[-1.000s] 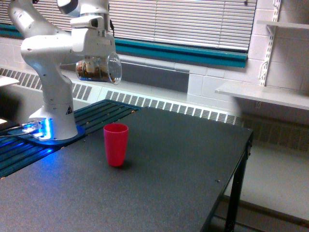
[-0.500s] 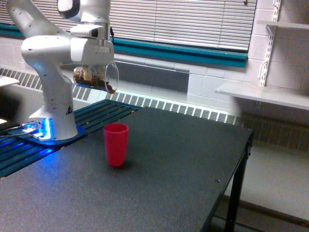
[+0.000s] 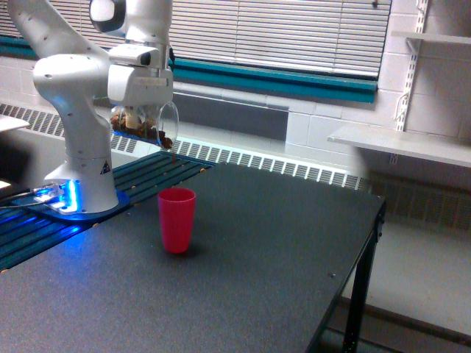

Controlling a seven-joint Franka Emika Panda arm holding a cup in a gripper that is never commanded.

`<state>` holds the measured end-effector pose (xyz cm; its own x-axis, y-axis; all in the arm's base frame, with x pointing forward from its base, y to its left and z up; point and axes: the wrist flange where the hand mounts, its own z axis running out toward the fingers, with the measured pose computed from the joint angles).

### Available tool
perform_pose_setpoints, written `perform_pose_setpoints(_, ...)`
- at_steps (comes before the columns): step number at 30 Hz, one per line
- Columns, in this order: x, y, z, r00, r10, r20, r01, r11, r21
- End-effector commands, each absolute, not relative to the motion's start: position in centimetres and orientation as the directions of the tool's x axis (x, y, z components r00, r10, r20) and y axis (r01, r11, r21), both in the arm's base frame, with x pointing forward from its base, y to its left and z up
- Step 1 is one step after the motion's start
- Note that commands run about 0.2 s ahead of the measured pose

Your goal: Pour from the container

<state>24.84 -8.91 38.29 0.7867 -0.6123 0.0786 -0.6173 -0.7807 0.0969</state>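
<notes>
**Clear container tipped above the red cup**

1 red cup (image 3: 176, 219) stands upright on the dark counter (image 3: 243, 279), nearest the camera and toward the exterior view's left. Nothing else rests on the bare counter top around it.

Above and slightly behind the cup hangs 1 clear container (image 3: 144, 123), tipped well over with its mouth facing the exterior view's right and slanting down. Brown granular bits lie along its lower wall and gather at the lip; a few bits show just below the rim, in the air above the cup.

1 claw (image 3: 141, 110) on 1 white arm (image 3: 73, 81) pinches the container from above. Its fingers are mostly hidden behind the white housing and the cup wall, so how wide they stand cannot be judged beyond their clasp on the container.

Farther back, the arm's base (image 3: 81, 193) sits on a slatted surface with a blue glow. The arm's top is cut off by the frame edge.
</notes>
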Motion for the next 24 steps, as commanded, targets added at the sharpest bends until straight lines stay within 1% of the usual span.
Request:
perform_pose_setpoints(1,24.4,-8.2,36.4,0.790,-0.612,0.033,-0.611,-0.781,0.130)
perform_pose_setpoints(24,24.7,-7.6,34.9,0.798,-0.603,-0.006,-0.593,-0.787,0.170)
